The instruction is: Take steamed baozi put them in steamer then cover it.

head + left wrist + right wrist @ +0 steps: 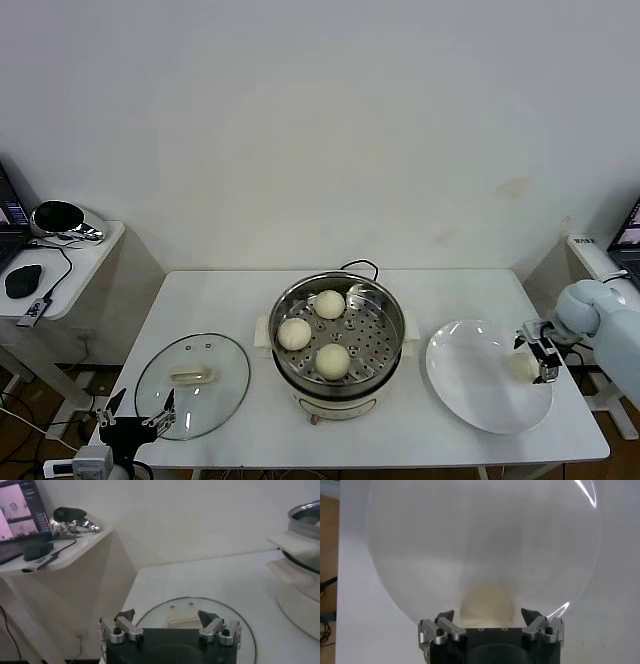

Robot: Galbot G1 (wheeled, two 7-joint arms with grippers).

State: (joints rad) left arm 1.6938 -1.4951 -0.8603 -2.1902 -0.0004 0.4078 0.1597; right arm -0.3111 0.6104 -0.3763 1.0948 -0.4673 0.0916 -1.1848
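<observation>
The steel steamer [385, 308] stands mid-table with three cream-white baozi [330, 304] on its perforated tray. A fourth baozi [522, 366] lies on the white plate [470, 385] at the right. My right gripper [533, 355] is open and straddles this baozi; in the right wrist view the baozi [487, 603] sits between the fingertips [448, 615] without being pinched. The glass cover [192, 372] with its cream handle lies flat on the table at the left. My left gripper [137, 417] is open and empty at the cover's near edge, and the cover [185, 615] shows just beyond it.
A side table [70, 265] at the far left holds a shiny bowl [58, 218], a mouse and a cable. The steamer's cream side handle [295, 542] shows in the left wrist view. The table's front edge runs close below the cover and plate.
</observation>
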